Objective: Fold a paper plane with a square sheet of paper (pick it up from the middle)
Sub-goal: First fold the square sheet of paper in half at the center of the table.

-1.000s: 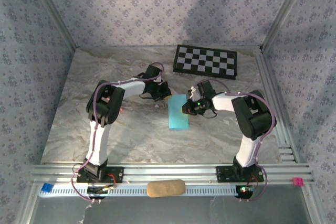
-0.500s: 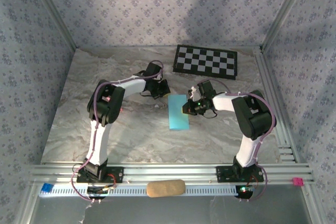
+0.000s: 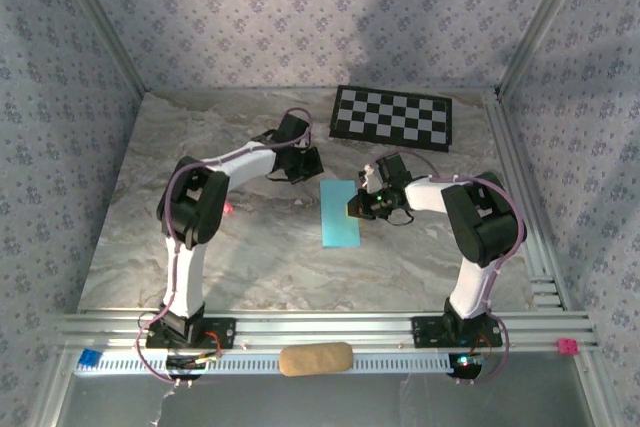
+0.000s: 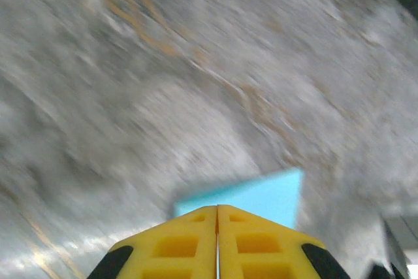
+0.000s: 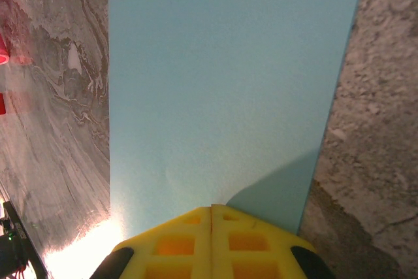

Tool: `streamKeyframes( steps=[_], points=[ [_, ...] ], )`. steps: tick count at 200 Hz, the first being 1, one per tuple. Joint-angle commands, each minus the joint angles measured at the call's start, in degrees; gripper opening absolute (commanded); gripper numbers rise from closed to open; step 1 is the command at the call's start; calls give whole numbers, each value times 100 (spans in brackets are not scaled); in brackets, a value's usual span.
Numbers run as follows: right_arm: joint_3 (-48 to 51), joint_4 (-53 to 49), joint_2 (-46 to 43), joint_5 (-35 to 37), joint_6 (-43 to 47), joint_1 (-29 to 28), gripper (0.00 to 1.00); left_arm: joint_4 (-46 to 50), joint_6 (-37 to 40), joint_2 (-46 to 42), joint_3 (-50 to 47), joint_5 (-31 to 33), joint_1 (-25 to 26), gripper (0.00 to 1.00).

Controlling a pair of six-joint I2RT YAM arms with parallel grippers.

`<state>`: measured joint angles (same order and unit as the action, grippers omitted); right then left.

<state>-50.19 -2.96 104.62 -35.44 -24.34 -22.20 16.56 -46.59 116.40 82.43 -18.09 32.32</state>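
Lying as flat and narrow as a second ago, the light blue sheet of thin paper point(image 3: 339, 214) still reads as a slim folded rectangle on the grey marbled bench point(image 3: 200, 247). I take that to mean the fold has been laid down and the crease is ready to be pressed, with most of the plane's shaping not yet done.

The right fingers point(image 3: 356, 208) have not shifted. They are shut tight, tip to tip, with nothing visibly pinched between them, and they sit at the strip's right long edge. In the right wrist view the right fingers point(image 5: 199, 223) have the paper point(image 5: 228, 83) spread straight ahead of their tips and partly under them. Whether they press on it I cannot tell.

Farther off, the left fingers point(image 3: 304, 164) have drawn back from the strip's far left corner and now stand clear of it. Their own blurred view shows the left fingers point(image 4: 206, 220) closed on nothing, a corner of the paper point(image 4: 261, 197) just beyond their tips.

Beyond both lies the black-and-white checkerboard mat point(image 3: 392, 117), well apart.
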Motion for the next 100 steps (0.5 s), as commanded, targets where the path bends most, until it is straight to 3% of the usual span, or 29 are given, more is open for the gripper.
streamKeyframes(
  steps=[1, 47, 100],
  points=[
    [348, -1171, 336, 1030, 66, 97, 0, -448, -77, -484, -489, -559, 355, 10],
    [365, -1187, 340, 1065, 61, 96, 0, -1119, -307, -794, -1520, -928, 870, 9],
    [355, -1270, 323, 1101, 88, 88, 0, -1418, -277, -884, -2203, -1039, 960, 9]
  ],
)
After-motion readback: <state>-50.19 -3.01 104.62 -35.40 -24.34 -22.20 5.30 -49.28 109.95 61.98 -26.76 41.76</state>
